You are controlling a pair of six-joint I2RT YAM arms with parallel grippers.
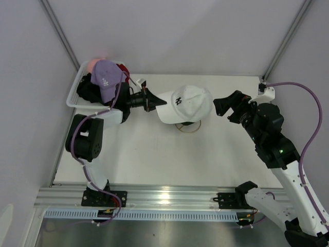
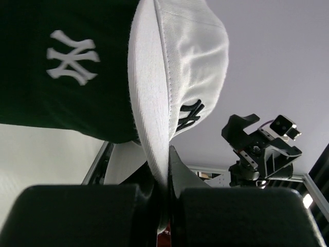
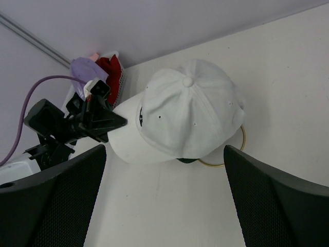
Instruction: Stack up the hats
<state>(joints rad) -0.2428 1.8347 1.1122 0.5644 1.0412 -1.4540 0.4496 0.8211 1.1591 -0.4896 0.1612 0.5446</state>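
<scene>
White fabric baseball cap tops dark green cap, brim pinched by left claw, right claw gaping empty; caps in the white mesh basket await stacking.

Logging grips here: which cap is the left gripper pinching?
The white cap, mid-table: the left gripper is shut on its brim. The lavender cap and the others lie in the basket.

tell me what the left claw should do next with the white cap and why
Probably open the left claw and release the brim of the white cap. The claw is pinched shut on that brim, while the crown already sits over the dark cap on the gold wire stand. The right claw is open and apart from it.
</scene>
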